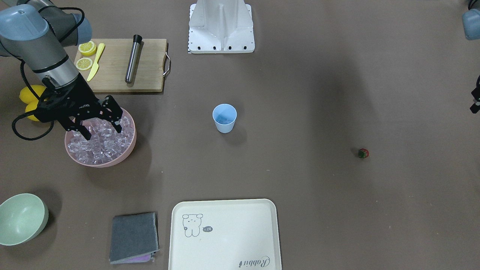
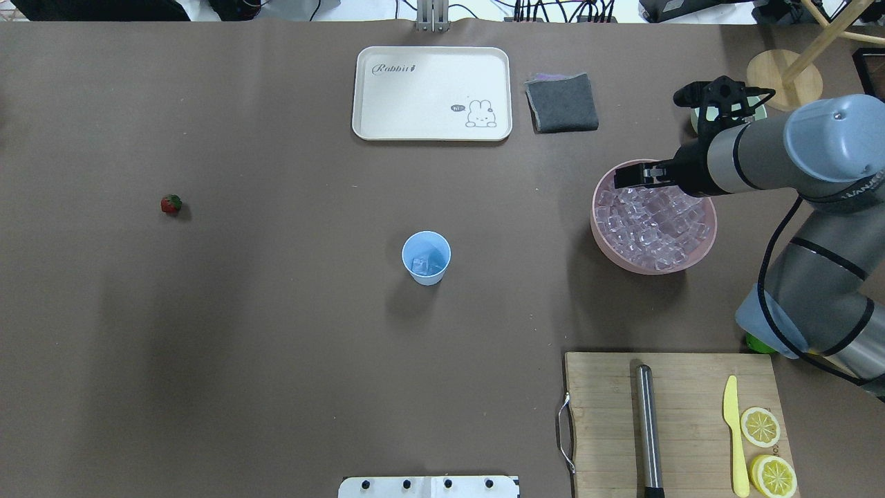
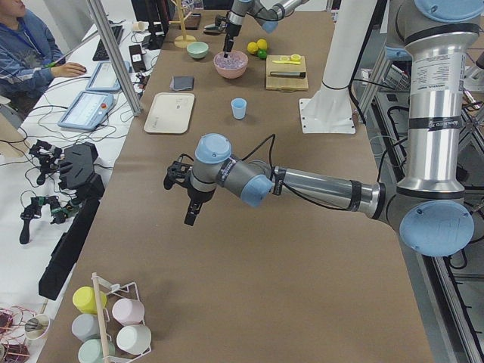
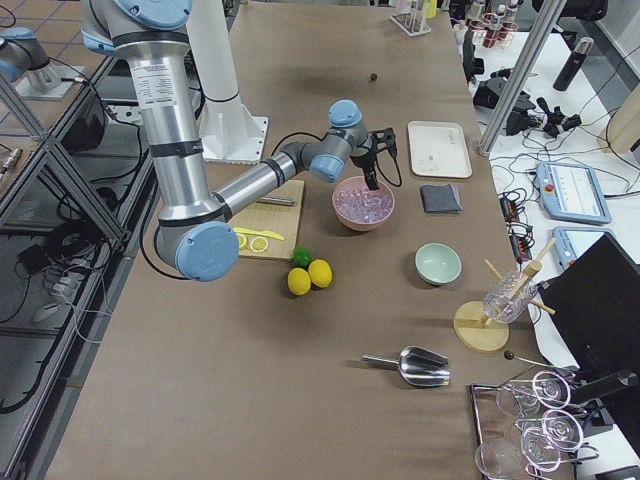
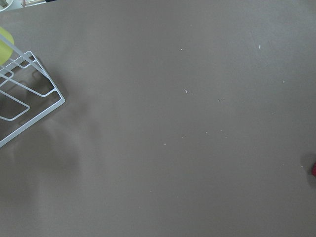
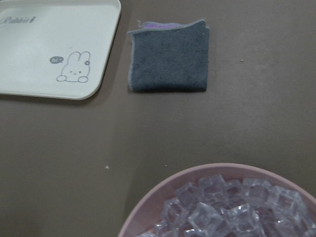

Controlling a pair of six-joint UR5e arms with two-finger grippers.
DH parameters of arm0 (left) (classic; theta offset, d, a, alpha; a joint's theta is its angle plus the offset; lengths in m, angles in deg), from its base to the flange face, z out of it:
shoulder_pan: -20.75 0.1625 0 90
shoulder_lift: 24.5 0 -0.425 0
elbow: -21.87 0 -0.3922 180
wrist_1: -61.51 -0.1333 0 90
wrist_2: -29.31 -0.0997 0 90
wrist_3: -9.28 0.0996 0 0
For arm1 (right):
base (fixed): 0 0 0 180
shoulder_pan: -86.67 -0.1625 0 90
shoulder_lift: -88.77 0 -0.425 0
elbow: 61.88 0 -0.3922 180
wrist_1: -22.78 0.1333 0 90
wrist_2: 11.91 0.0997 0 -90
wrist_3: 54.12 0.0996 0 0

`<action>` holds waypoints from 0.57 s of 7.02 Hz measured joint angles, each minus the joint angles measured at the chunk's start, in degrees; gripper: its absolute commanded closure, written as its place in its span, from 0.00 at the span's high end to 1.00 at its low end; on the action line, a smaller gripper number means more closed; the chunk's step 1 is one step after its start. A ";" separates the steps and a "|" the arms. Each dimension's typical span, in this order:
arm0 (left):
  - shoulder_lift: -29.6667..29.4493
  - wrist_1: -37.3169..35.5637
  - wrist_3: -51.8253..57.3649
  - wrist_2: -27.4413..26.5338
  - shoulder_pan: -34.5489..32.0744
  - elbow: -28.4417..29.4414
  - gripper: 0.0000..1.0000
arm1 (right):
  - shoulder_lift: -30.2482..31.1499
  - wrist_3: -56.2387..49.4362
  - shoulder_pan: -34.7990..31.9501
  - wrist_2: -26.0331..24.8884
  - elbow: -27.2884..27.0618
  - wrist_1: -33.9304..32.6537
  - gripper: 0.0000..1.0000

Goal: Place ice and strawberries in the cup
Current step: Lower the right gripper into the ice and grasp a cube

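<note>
Right gripper (image 1: pixel 103 132) hanging over pink bowl (image 1: pixel 123 155), jaws spread wide, gripping nothing, tips pointing down at ice (image 1: pixel 99 148) pile. Cup (image 1: pixel 224 119) standing upright mid-table, well apart from bowl, bit of ice showing inside. Strawberry (image 1: pixel 363 153) lying alone on table, well off on cup's other side. Left gripper (image 3: pixel 189 218) hovering way off near table's end, spread wide.

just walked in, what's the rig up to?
Right gripper is open above the ice in the pink bowl, apparently going for a cube. The cup, in the middle of the table, has some ice in it. The strawberry lies alone on the table, not in the cup yet. Left gripper hangs over bare table; it's open.
</note>
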 measured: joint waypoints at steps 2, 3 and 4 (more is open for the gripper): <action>0.01 0.14 0.00 -0.07 0.00 0.01 0.98 | 1.83 -0.65 -0.02 -1.08 0.27 -0.01 0.85; 0.08 0.15 0.00 -0.09 0.00 -0.03 0.98 | 1.87 -0.67 0.47 -1.77 0.62 -0.05 0.83; 0.13 0.15 0.00 -0.09 -0.01 -0.05 0.98 | 1.77 -0.67 1.15 -2.43 1.26 -0.07 0.75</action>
